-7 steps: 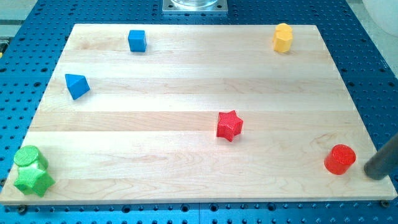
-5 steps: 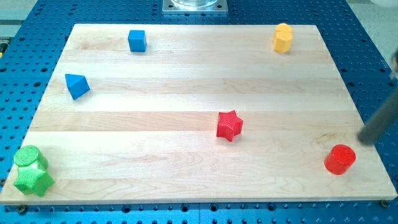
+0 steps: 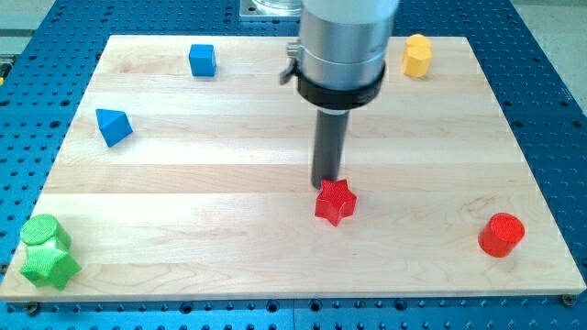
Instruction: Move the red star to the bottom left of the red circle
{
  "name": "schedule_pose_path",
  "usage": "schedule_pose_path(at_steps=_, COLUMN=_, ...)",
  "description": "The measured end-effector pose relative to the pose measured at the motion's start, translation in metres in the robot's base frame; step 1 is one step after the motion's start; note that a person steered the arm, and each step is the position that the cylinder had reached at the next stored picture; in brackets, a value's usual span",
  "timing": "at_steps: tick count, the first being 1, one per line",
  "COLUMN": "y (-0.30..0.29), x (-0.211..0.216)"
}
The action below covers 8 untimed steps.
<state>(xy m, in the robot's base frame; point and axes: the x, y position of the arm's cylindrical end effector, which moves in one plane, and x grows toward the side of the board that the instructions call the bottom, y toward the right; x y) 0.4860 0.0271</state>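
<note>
Tip (image 3: 324, 182) down on the worktop (image 3: 183, 229), touching the red star's (image 3: 335, 202) top edge. Star mid-board, well left of the red circle (image 3: 502, 235). No pincer fitted. Approach apparently done; next push wanted rightward and downward.

My tip (image 3: 325, 182) touches the red star (image 3: 335, 202) at its upper-left edge on the bench (image 3: 229, 229), with the red circle (image 3: 502, 235) well to the star's lower right.
</note>
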Motion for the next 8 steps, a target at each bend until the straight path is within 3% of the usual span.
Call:
schedule_pose_path(at_steps=1, y=-0.021, x=0.021)
schedule_pose_path(at_steps=3, y=0.102, x=0.042)
schedule_pose_path(at_steps=4, y=0.119, x=0.042)
schedule_pose_path(at_steps=5, y=0.097, x=0.042)
schedule_pose_path(at_steps=6, y=0.1, x=0.073)
schedule_pose_path(at_steps=8, y=0.151, x=0.079)
